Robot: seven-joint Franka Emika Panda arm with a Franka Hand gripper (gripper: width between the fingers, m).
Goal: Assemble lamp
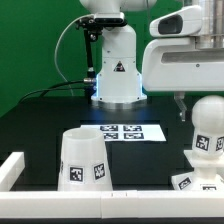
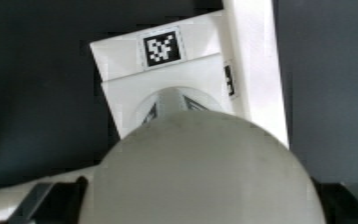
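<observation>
To the exterior view's right of the marker board (image 1: 130, 131) and nearer the camera: upright bulb (image 1: 208, 122), round head up, tagged neck down. Just below it, touching or nearly so: base (image 1: 192, 182), tags on its faces; cannot tell whether joined. To the exterior view's left of the board, also nearer the camera: shade (image 1: 85, 160), standing wider end down, well apart from the bulb. Behind the board: pedestal (image 1: 115, 75) with a triangle logo. Above and beside the bulb: the arm's white hand. From the wrist: gripper (image 2: 194, 198) straddling the bulb's rounded head, dark fingers (image 2: 44, 200) at either side. Cannot tell whether clenched on it or merely around it. Beyond the bulb in that view: a white tagged face, likely the base, alongside a white rail (image 2: 250, 60).
</observation>
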